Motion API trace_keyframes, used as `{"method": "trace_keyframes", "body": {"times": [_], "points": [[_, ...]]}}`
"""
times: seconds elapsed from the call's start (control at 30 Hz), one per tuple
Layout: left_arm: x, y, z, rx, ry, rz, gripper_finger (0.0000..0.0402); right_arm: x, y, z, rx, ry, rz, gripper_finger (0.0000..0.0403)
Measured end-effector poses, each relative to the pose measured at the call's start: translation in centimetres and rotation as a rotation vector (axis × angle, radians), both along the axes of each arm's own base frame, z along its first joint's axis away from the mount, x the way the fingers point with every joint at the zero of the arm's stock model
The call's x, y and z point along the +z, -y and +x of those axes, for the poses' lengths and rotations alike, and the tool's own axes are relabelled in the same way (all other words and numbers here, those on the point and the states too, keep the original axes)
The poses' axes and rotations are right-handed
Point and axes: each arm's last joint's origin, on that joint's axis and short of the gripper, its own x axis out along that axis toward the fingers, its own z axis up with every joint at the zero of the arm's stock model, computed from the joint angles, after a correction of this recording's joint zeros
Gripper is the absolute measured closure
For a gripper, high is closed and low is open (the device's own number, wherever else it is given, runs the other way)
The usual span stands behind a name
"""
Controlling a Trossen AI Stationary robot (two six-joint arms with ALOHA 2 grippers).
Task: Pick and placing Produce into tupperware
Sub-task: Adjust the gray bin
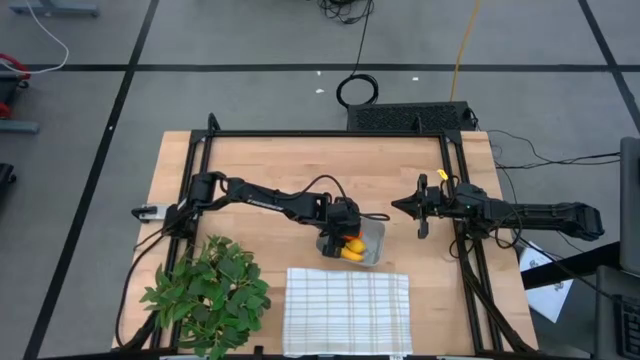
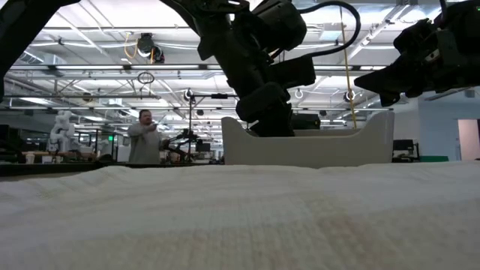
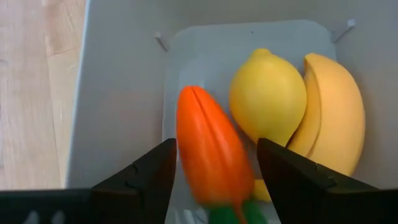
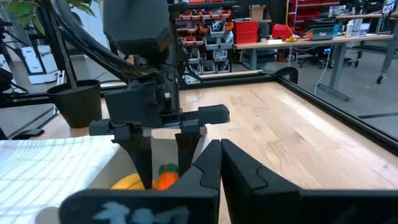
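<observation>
Tabletop (image 1: pixel 260 160): pale wood inside a black frame, on a grey floor crossed by dark lines.
Left claw (image 3: pixel 211 171): hangs over the tupperware (image 1: pixel 372 236) near the tabletop's middle, fingers (image 3: pixel 140 180) spread.
Carrot (image 3: pixel 211 149): one, orange with a green top, lying between the spread fingers; a gap shows on each side of it, so it is not pinched. Whether it rests on the tupperware floor I cannot tell.
Lemon (image 3: pixel 267 96): one, yellow, inside the tupperware, just beside the carrot and touching the banana.
Banana (image 3: pixel 336 112): one, curved, yellow, along the tupperware wall on the lemon's far side from the carrot.
Tupperware count: one, shallow, grey-clear, rounded corners; all three produce pieces are inside or over it.
Right claw (image 1: pixel 408 206): closed and empty, held above the tabletop just to the right of the tupperware, pointing toward it.
Cloth (image 1: pixel 348 310): one, white with a check, at the near edge just below the tupperware.
Plant (image 1: pixel 208 292): one, leafy green, at the near left corner.
Person (image 2: pixel 142 136): one, standing far off in the room behind.
</observation>
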Motion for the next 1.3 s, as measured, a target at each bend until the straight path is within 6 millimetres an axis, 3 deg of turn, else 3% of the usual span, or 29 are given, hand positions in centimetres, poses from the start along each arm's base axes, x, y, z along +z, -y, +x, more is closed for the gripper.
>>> {"method": "trace_keyframes", "body": {"times": [0.2,0.47,0.67,0.83,1.1,1.3], "points": [[0.7,0.4,0.3,-0.034,0.035,0.017,0.0172,0.0,0.0,0.0,0.000,0.000,0.000,0.0403],[4.5,1.7,1.2,-0.098,0.063,0.061,0.0172,0.0,0.0,0.0,0.000,0.000,0.000,0.0403],[7.2,1.0,0.4,-0.019,0.043,0.181,0.0179,0.0,0.0,0.0,0.000,0.000,-0.003,0.0403],[8.1,-0.4,-0.7,0.053,-0.001,0.192,0.0236,0.0,0.0,0.0,0.001,0.000,-0.008,0.0403],[9.7,-2.2,-1.7,0.094,0.005,0.162,0.0389,0.0,0.0,0.0,0.003,0.003,-0.006,0.0403],[10.1,-3.5,-1.8,0.123,0.016,0.153,0.0398,0.0,0.0,0.0,0.004,0.004,-0.005,0.0403]]}}
